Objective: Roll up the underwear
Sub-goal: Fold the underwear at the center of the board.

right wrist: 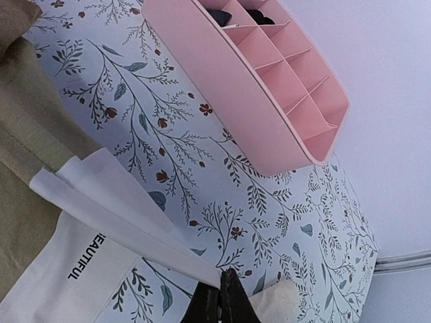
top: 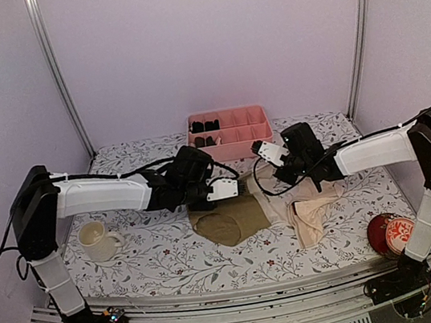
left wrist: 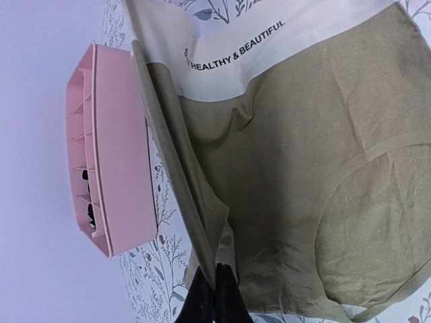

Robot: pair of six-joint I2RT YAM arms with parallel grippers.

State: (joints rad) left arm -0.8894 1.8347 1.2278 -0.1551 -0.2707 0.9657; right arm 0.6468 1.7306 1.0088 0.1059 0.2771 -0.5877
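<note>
The olive-brown underwear (top: 236, 219) with a cream-white waistband (left wrist: 269, 47) lies at the table's middle. My left gripper (top: 204, 192) is shut on its olive side edge (left wrist: 202, 222), pulled up into a taut fold, with the black fingertips (left wrist: 225, 299) pinched on it. My right gripper (top: 282, 169) is shut on a corner of the white waistband (right wrist: 135, 215), which is stretched up to its fingertips (right wrist: 222, 303). The pale peach-beige underwear (top: 314, 213) lies crumpled to the right, a bit of it beside the right fingertips (right wrist: 283, 299).
A pink compartment tray (top: 230, 132) with small black bundles stands at the back, close behind both grippers. A cream mug (top: 97, 240) sits front left. A red round object (top: 393, 234) sits front right. Pale lavender walls close off the back and sides.
</note>
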